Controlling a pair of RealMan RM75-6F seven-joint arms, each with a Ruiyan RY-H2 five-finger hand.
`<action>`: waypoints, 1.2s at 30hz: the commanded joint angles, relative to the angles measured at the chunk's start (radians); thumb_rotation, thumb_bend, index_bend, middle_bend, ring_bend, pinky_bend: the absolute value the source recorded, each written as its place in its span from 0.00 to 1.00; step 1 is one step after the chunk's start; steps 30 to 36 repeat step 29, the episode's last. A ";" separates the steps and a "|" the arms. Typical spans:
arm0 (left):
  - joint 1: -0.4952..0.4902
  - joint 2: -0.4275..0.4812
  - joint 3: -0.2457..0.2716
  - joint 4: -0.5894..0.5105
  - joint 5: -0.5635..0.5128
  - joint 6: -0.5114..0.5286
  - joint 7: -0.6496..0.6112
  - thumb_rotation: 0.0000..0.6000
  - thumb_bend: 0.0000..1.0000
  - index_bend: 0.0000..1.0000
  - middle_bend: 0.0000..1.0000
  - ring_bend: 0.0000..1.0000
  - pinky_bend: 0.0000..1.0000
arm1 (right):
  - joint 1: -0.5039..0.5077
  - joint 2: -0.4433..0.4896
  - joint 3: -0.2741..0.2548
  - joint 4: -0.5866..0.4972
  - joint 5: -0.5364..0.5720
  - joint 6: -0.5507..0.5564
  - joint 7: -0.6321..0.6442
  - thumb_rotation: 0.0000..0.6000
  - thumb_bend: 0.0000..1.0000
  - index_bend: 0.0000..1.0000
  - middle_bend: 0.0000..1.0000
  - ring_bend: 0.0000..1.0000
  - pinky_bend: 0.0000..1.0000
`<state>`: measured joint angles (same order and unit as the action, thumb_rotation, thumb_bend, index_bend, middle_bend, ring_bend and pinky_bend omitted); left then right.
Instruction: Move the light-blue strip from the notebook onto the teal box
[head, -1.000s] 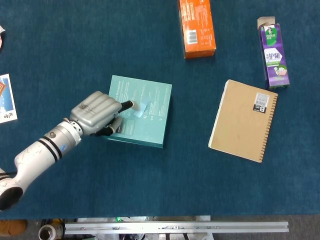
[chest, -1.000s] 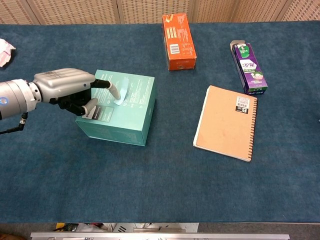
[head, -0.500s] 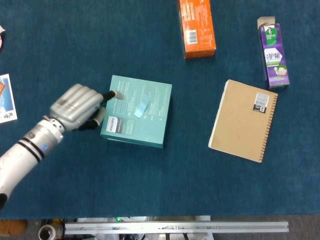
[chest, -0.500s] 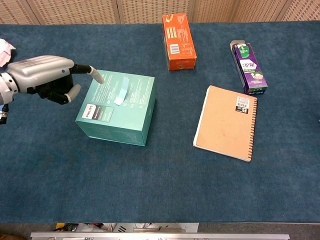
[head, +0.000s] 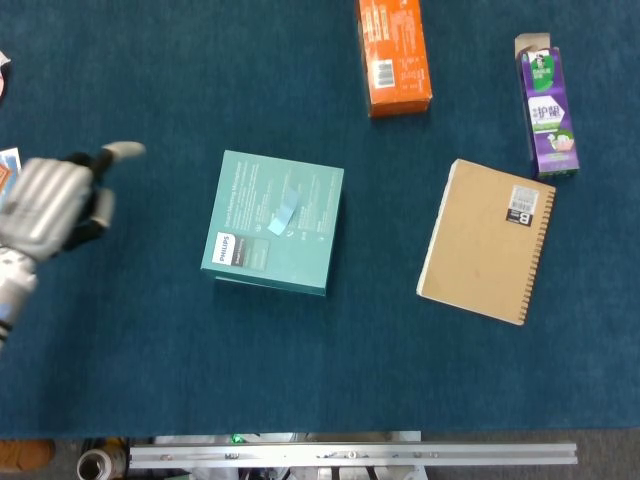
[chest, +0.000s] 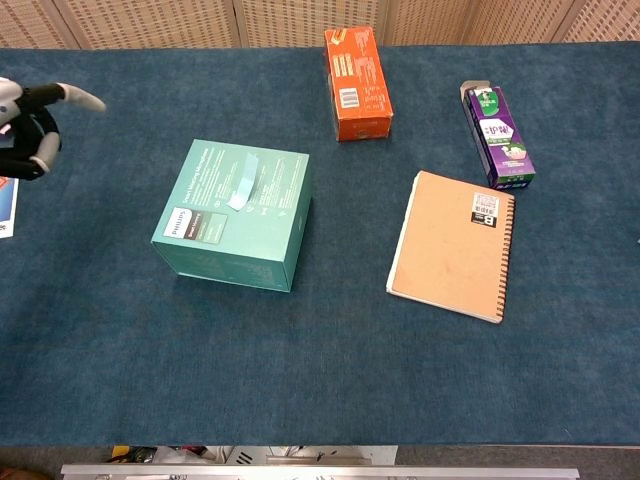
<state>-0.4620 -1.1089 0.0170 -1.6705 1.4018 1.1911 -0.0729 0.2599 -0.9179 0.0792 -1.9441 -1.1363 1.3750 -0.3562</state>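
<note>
The light-blue strip (head: 283, 213) (chest: 243, 184) lies flat on top of the teal box (head: 300, 250) (chest: 230, 250), near the middle of the lid. The tan spiral notebook (head: 485, 240) (chest: 450, 245) lies to the right of the box with nothing on its cover. My left hand (head: 45, 205) (chest: 30, 125) is at the far left edge, well away from the box. It holds nothing; one finger points out and the rest are curled in. The hand is blurred in the head view. My right hand shows in neither view.
An orange box (head: 393, 55) (chest: 357, 85) lies at the back centre. A purple carton (head: 547, 110) (chest: 502, 135) lies at the back right, just beyond the notebook. A printed card (chest: 5, 205) sits at the left edge below my left hand.
My left hand has lifted its finger off the strip and drawn back to the left, away from the teal box. The strip stays on the lid.
</note>
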 joint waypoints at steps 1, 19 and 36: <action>0.084 -0.015 0.013 0.059 0.012 0.103 -0.035 1.00 0.38 0.16 0.30 0.26 0.38 | -0.033 -0.004 -0.021 0.023 -0.039 0.025 0.032 1.00 0.19 0.34 0.48 0.45 0.64; 0.320 0.039 0.040 0.058 0.037 0.340 -0.037 1.00 0.38 0.16 0.28 0.23 0.32 | -0.164 -0.076 -0.072 0.166 -0.273 0.174 0.168 1.00 0.10 0.32 0.44 0.39 0.57; 0.349 0.019 0.025 0.059 0.065 0.356 -0.033 1.00 0.38 0.16 0.28 0.23 0.32 | -0.165 -0.070 -0.064 0.151 -0.280 0.137 0.171 1.00 0.10 0.32 0.44 0.39 0.57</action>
